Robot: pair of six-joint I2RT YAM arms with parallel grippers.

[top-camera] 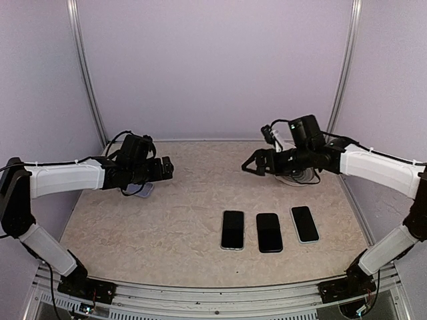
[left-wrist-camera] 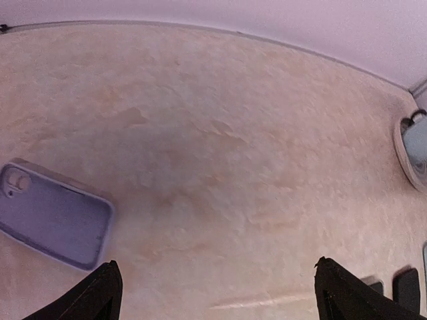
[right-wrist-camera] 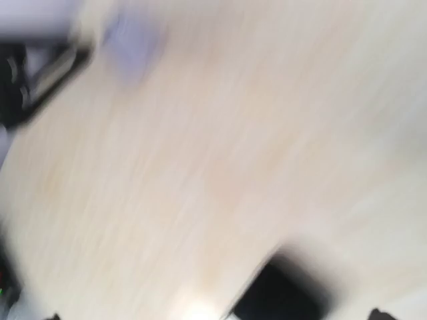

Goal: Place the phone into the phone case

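Note:
Three dark phones lie side by side near the front of the table: a left phone (top-camera: 233, 229), a middle phone (top-camera: 269, 232) and a right phone (top-camera: 305, 224). A lilac phone case (top-camera: 145, 190) lies flat on the left, under my left arm; the left wrist view shows that phone case (left-wrist-camera: 53, 217) hollow side up. My left gripper (top-camera: 169, 169) hovers open just right of it, with only bare table between its fingers (left-wrist-camera: 100, 293). Above the table's right middle, my right gripper (top-camera: 250, 167) is open and holds nothing. The right wrist view is blurred; a dark phone (right-wrist-camera: 280, 293) shows low in it.
A pale, round object (top-camera: 298, 177) lies under my right arm at the back right, and that round object (left-wrist-camera: 413, 150) also shows at the edge of the left wrist view. Purple walls close the table at the back and sides.

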